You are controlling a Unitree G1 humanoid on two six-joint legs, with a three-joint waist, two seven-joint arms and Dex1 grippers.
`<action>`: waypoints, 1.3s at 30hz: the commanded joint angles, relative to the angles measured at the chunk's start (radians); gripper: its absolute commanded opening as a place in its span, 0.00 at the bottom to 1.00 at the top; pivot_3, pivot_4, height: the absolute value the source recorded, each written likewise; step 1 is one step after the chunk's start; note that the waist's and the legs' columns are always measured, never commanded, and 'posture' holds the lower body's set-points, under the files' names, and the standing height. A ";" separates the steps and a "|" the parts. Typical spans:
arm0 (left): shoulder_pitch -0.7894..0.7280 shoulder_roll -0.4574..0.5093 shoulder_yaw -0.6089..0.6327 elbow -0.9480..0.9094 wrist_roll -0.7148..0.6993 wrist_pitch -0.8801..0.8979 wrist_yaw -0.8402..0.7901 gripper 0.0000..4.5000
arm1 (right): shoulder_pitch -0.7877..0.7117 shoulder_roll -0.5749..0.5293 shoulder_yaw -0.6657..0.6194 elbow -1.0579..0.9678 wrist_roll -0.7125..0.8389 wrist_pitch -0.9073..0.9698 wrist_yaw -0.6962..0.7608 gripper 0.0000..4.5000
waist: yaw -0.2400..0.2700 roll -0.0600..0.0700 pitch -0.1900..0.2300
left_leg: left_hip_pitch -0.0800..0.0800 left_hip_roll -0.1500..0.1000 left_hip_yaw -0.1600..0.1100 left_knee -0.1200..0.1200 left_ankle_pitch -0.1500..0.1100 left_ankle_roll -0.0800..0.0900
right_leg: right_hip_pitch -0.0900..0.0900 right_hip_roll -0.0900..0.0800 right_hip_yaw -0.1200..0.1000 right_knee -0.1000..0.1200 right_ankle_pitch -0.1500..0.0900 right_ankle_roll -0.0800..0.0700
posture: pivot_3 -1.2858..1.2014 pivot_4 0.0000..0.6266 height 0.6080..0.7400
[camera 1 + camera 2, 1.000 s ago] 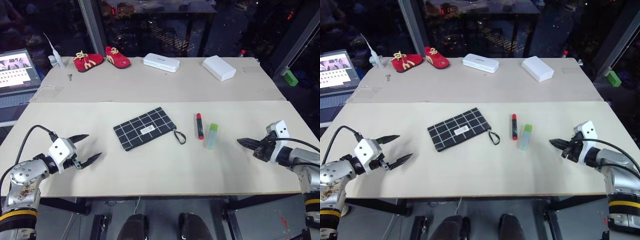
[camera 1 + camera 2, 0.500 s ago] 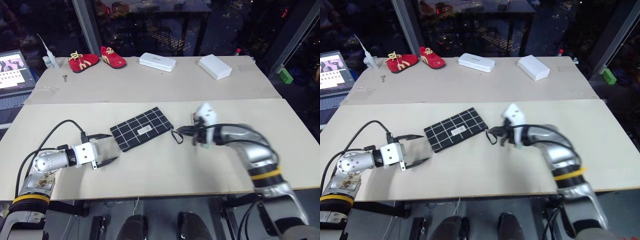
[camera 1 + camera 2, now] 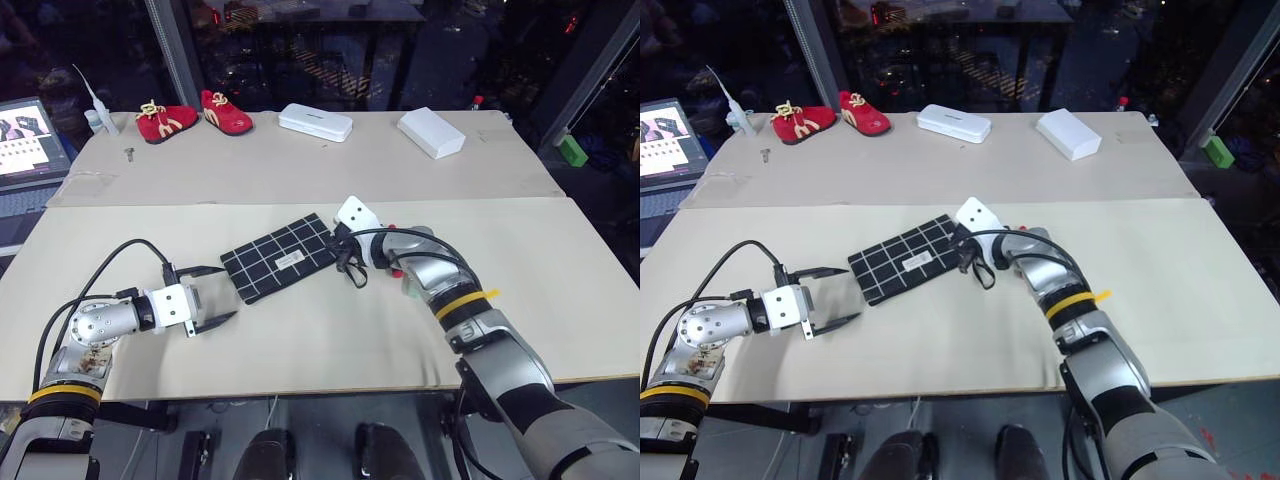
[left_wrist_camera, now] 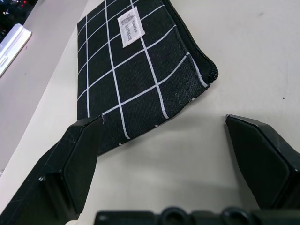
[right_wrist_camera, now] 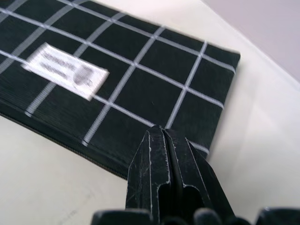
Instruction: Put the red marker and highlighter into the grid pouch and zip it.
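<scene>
The grid pouch (image 3: 285, 258), black with white lines and a small white label, lies flat at the middle of the table. Its black cord loop (image 3: 353, 272) trails off its right end. My right gripper (image 3: 339, 244) is shut with nothing in it, and its tip sits over the pouch's right end (image 5: 154, 70). My right forearm covers most of the red marker (image 3: 397, 269) and the highlighter (image 3: 409, 291); only slivers peek out beneath it. My left gripper (image 3: 214, 294) stands open just left of the pouch, and the pouch's left end (image 4: 187, 89) lies just beyond its fingertips.
At the back of the table are a pair of red shoes (image 3: 196, 114), a long white case (image 3: 315, 122) and a white box (image 3: 432, 133). A laptop (image 3: 25, 140) stands off the left edge. A green block (image 3: 572, 150) sits beyond the right edge.
My right arm swung left across the table from the right edge to the pouch's right end, covering the marker and highlighter. My left gripper shifted slightly toward the pouch, then kept still. The camera view also shifted.
</scene>
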 commanded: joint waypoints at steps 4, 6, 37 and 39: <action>0.011 0.018 0.009 -0.017 -0.010 -0.031 0.015 1.00 | -0.007 -0.003 0.097 0.088 -0.162 -0.145 -0.026 0.01 | -0.003 0.000 0.000 | 0.002 0.000 0.000 0.000 0.000 0.000 | 0.001 0.000 0.000 0.002 0.000 0.000 | 0.52 0.24 1.00; 0.005 0.017 0.006 -0.014 -0.003 -0.037 0.019 1.00 | -0.009 -0.003 0.104 0.104 -0.183 -0.173 -0.026 0.01 | -0.003 0.000 0.000 | 0.004 0.000 0.000 0.000 0.000 0.000 | 0.002 0.000 0.000 0.003 0.000 0.000 | 0.52 0.24 1.00; -0.333 -0.067 -0.212 0.431 0.430 -0.478 0.531 0.87 | -0.034 0.027 0.020 0.166 -0.181 -0.199 -0.026 0.00 | 0.002 0.000 0.000 | 0.008 0.000 0.003 0.000 0.001 -0.002 | 0.003 -0.002 0.000 0.008 0.000 0.000 | 0.52 0.24 1.00; -0.338 -0.073 -0.218 0.441 0.424 -0.492 0.534 0.69 | -0.030 0.022 0.018 0.162 -0.181 -0.200 -0.022 0.00 | 0.002 0.000 0.000 | 0.008 0.000 0.003 0.000 0.001 -0.002 | 0.003 -0.002 0.000 0.008 0.000 0.000 | 0.52 0.24 1.00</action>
